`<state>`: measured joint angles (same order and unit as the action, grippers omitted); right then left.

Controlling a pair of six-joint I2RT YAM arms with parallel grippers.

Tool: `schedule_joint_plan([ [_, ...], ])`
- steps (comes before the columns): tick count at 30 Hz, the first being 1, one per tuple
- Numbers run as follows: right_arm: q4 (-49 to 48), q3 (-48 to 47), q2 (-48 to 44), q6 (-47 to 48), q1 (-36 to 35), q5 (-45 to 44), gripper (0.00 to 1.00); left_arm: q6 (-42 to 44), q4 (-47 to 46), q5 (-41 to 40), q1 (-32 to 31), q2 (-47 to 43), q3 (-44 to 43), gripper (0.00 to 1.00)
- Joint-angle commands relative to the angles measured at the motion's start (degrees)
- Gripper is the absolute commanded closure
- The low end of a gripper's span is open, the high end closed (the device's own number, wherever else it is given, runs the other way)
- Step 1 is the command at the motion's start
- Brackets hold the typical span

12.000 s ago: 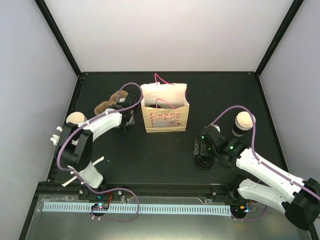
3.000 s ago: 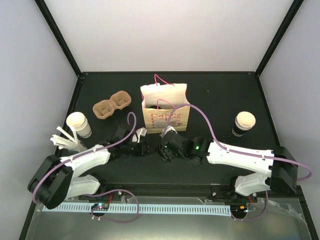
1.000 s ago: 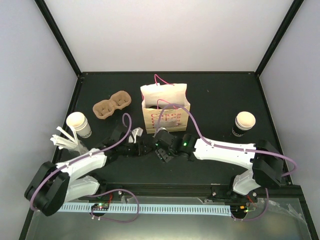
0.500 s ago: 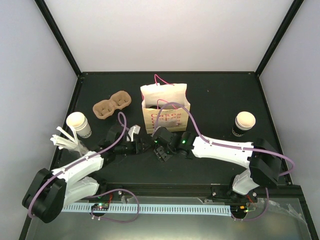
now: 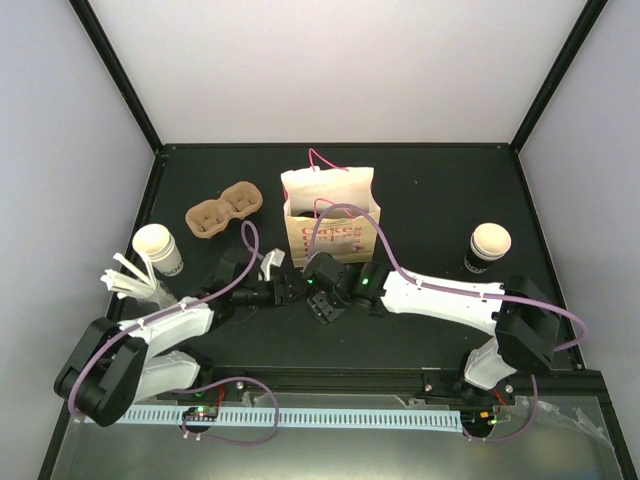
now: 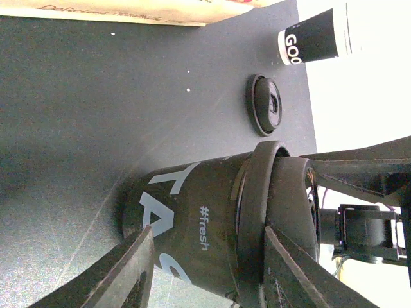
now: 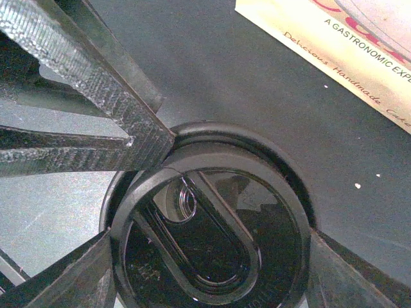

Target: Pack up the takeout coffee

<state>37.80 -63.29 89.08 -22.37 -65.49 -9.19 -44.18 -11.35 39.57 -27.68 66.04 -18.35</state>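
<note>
A black cup printed "#fresh" [image 6: 192,224] stands in front of the bag, a black lid [image 7: 212,231] on its mouth. My right gripper [image 7: 212,256] comes down from above, shut on that lid's rim [image 5: 322,292]. My left gripper [image 6: 209,234] reaches in from the side, one finger above the other. Its jaws are apart and the tips rest at the cup's wall [image 5: 288,290]. One takeout coffee with a cream top [image 5: 157,247] stands at the left and another [image 5: 489,245] at the right [image 6: 314,38]. The brown two-pocket tray [image 5: 224,212] lies at the back left.
A paper bag with pink handles [image 5: 330,225] stands open just behind the grippers. A second black lid [image 6: 264,104] lies on the table between the black cup and the right cup. White stirrers or straws [image 5: 125,278] lie at the left edge.
Both grippers have stayed almost where they were, with the black cup between them. The left jaws have widened slightly. The cream-topped cups and the tray have not moved.
</note>
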Motion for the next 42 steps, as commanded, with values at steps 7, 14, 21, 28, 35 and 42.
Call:
schedule_joint_plan([
  [7, 4.44, 3.53, 6.19, 1.62, -0.69, 8.47, 0.28, 2.09, 8.18, -3.68, -0.57, 5.22, -1.32, 0.57],
  [14, 3.95, 5.52, 9.06, 1.97, -0.66, 13.12, 0.30, 0.93, 7.26, -4.67, -0.68, 9.01, 2.36, 0.61],
  [21, 4.36, 6.98, 9.47, 3.00, -0.75, 16.44, 0.30, -1.11, 6.55, -3.36, -0.79, 11.63, 3.77, 0.63],
  [28, 5.98, 8.12, 8.73, 4.67, -2.34, 12.97, 0.29, -2.76, 6.95, -0.90, -0.85, 7.80, 3.38, 0.60],
  [35, 4.22, 8.48, 6.53, 4.53, -2.99, 10.97, 0.29, -2.97, 6.38, 0.87, -0.62, -0.11, -0.74, 0.47],
  [42, 2.77, 8.84, 6.17, 4.69, -3.02, 11.19, 0.30, -2.43, -1.13, 3.98, -0.64, 5.34, -1.08, 0.44],
])
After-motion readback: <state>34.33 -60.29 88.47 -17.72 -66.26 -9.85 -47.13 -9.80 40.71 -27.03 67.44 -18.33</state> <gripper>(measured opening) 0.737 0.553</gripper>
